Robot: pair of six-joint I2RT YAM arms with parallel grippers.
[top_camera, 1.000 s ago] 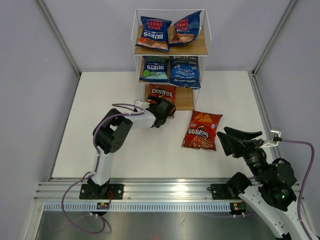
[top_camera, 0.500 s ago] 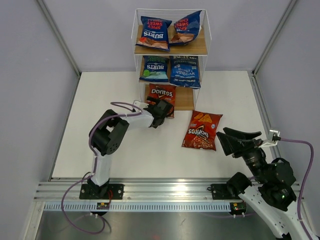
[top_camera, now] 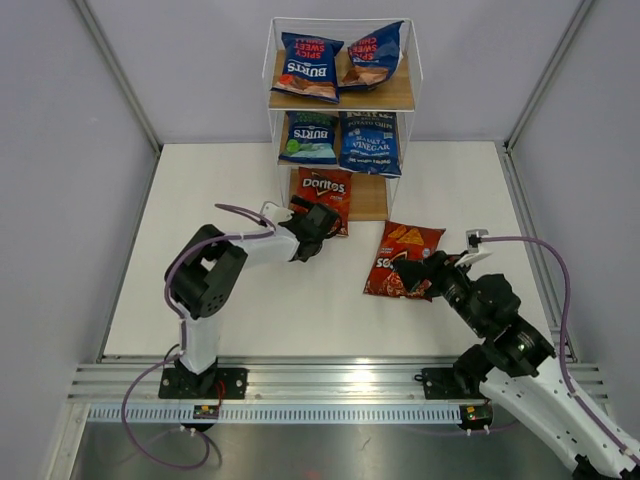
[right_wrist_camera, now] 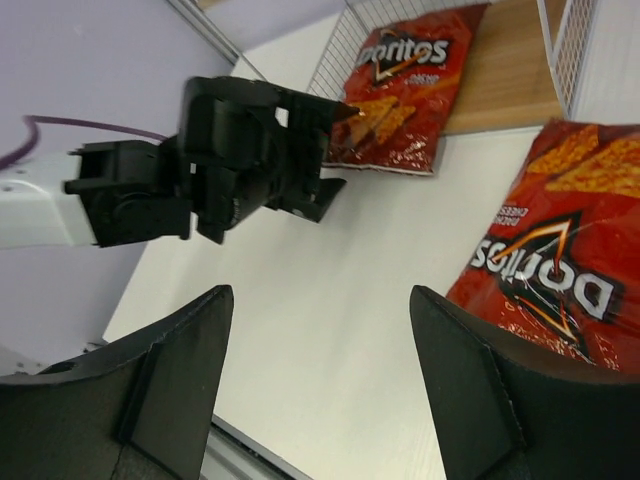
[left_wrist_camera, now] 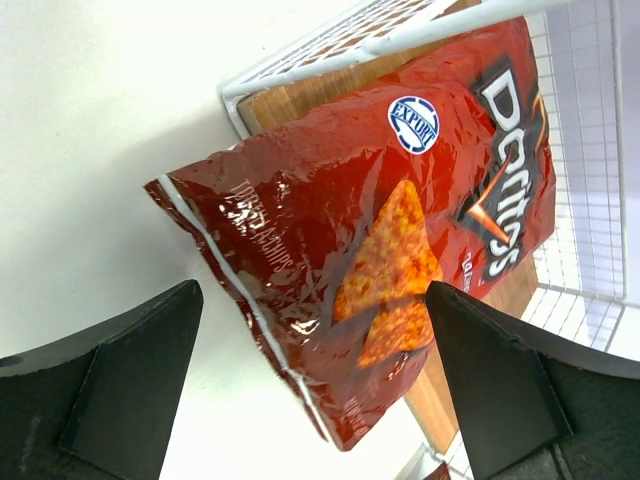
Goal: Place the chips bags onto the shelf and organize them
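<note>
The shelf [top_camera: 372, 201] stands at the table's far middle. Two dark blue bags [top_camera: 308, 66] lie on its top board. A Burts bag [top_camera: 308, 137] and the Sea Salt & Vinegar bag [top_camera: 369, 143] sit on the middle board. One Doritos bag [top_camera: 323, 190] lies on the bottom board, its near end hanging over the edge. My left gripper [top_camera: 316, 230] is open and empty at that near end; the bag [left_wrist_camera: 400, 230] lies just ahead of the jaws. A second Doritos bag [top_camera: 405, 256] lies flat on the table. My right gripper [top_camera: 418, 275] is open well above it.
The shelf's white wire frame [left_wrist_camera: 400, 30] rises beside the left gripper. White walls close in the table on three sides. A metal rail [top_camera: 330, 385] runs along the near edge. The left arm [right_wrist_camera: 130, 195] shows in the right wrist view.
My right arm has swung forward and left, bringing its open gripper toward the table Doritos bag. My left gripper has drawn back slightly from the shelf bag.
</note>
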